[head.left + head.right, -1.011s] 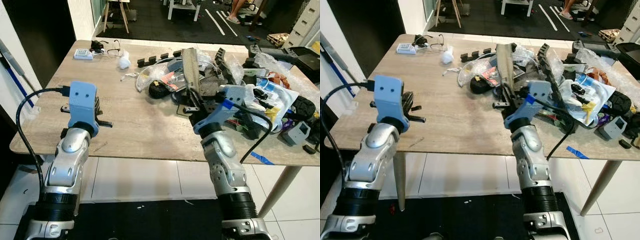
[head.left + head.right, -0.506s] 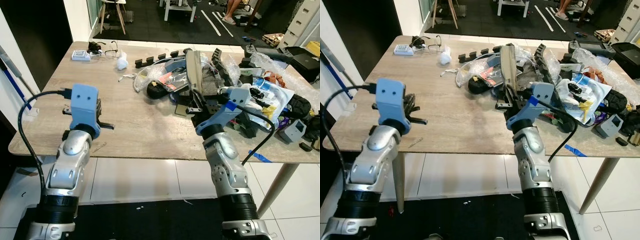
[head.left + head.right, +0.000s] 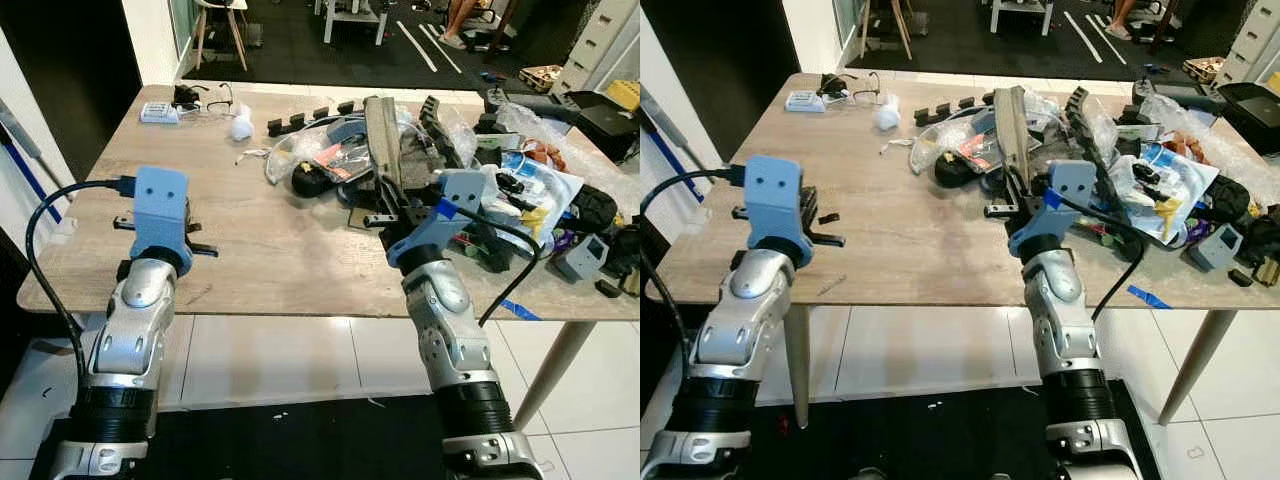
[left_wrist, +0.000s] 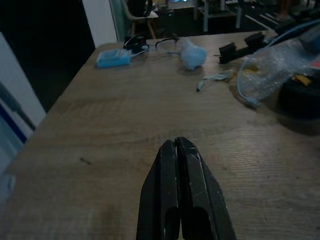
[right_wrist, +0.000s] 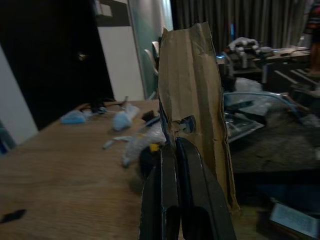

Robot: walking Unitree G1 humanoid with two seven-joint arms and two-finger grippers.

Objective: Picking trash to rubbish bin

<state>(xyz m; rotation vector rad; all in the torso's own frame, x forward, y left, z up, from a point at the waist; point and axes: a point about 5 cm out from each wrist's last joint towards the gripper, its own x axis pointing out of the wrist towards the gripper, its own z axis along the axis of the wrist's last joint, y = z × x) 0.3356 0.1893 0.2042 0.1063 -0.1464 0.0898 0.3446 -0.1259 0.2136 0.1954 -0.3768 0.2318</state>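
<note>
Since a second ago little has moved: the right gripper (image 5: 186, 150) still pinches the brown cardboard strip (image 3: 381, 140) upright, clear of the clutter pile (image 3: 500, 180), while the left gripper (image 4: 178, 150), jaws pressed together, idles above the surface (image 3: 270, 250).

One wooden table (image 3: 270, 250). Two grippers: left gripper (image 4: 178, 150), right gripper (image 5: 172, 150). One strip of brown cardboard (image 5: 192, 75). One pair of glasses (image 3: 222, 97). One small blue box (image 3: 158, 112). One crumpled white wad (image 3: 240, 127) (remaining heap uncountable).
</note>
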